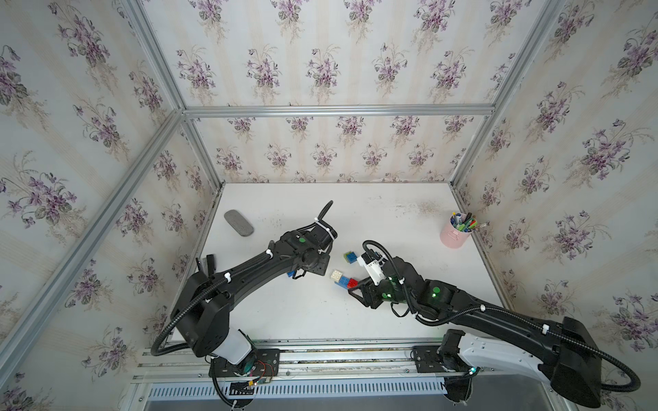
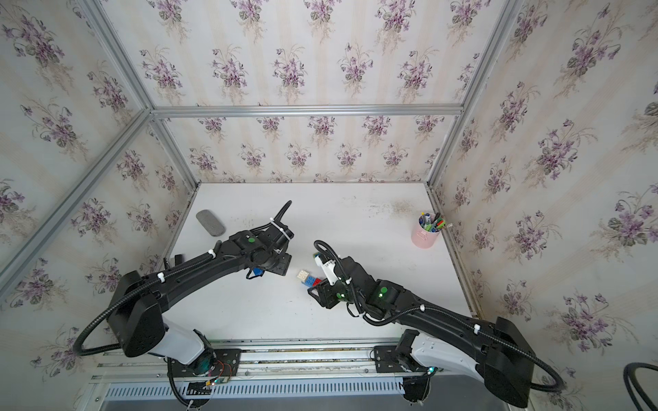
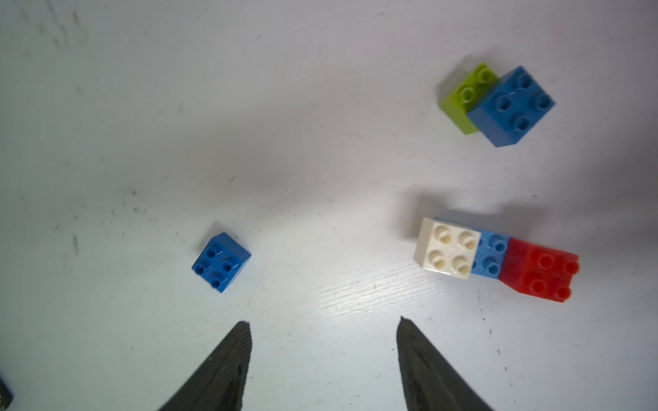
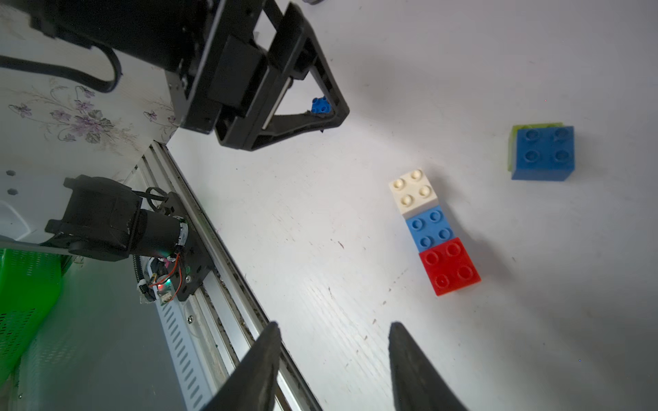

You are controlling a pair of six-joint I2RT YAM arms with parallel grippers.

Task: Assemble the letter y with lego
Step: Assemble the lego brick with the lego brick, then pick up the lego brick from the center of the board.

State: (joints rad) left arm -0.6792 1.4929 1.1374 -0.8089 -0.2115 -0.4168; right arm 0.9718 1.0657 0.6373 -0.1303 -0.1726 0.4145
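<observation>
Though unheld, lone dark blue brick near left end effector.

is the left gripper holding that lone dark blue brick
No, in the left wrist view the lone dark blue brick lies on the table ahead of the open, empty left gripper.

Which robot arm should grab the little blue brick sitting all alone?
Probably the left. The left pincer hangs open close to the lone dark blue brick; the right pincer is by the white, blue and red row.
</observation>
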